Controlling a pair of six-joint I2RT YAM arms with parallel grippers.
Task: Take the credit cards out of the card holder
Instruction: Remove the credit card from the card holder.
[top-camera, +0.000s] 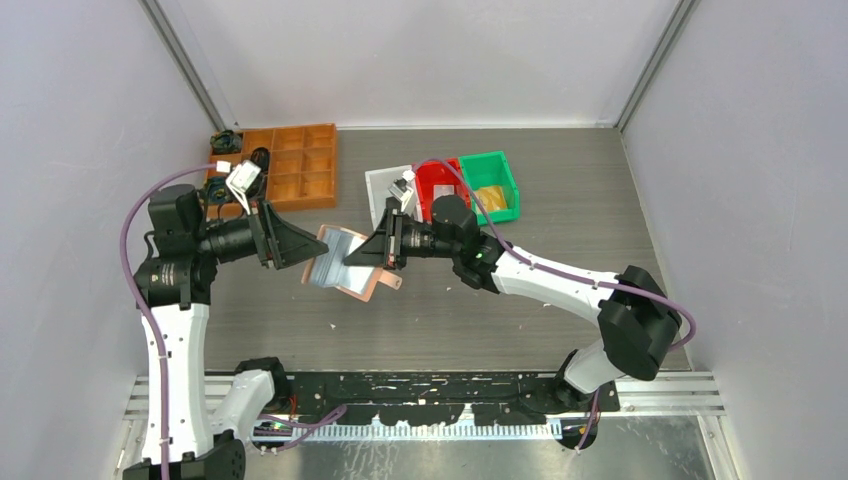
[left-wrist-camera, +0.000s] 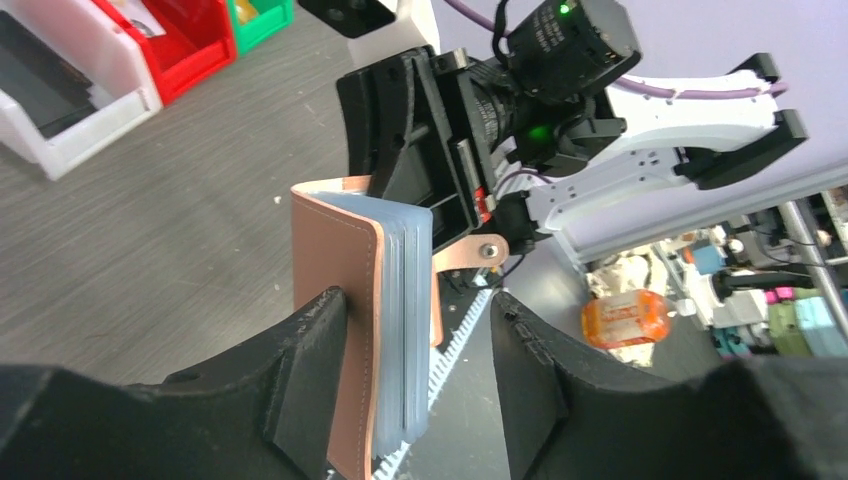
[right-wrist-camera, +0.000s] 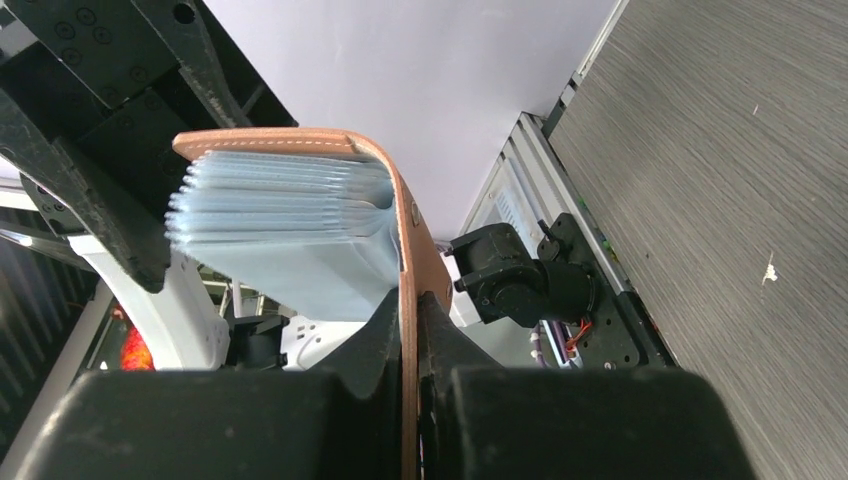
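Above the surface (top-camera: 560, 300), our right claw (right-wrist-camera: 412, 305) pinches the card holder (top-camera: 345, 262) by one cover; our open left claw (left-wrist-camera: 418, 300) straddles its other half.

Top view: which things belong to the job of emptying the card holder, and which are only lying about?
Job: card holder, right pincer clamped on its cover, left pincer open around it.
Lying about: orange compartment tray, white bin, red bin, green bin.
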